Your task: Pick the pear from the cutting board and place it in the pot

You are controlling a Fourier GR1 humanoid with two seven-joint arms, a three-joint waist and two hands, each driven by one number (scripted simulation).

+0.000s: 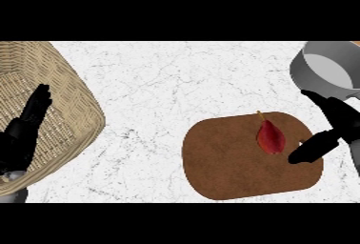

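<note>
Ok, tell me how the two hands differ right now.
The left hand shows at the view's left edge in front of the wicker basket, fingers straight and up, resting away from the task things. The right hand is at the right edge of the cutting board, thumb and fingers spread beside the red pear, below the grey pot. Both are black, open, and hold nothing.

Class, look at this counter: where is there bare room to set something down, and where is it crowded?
Free: the white counter between the wicker basket and the cutting board, and the board's bare left half. Crowded: the right side, where the pear, the open right hand and the pot sit close. The open left hand rests over the basket.
</note>
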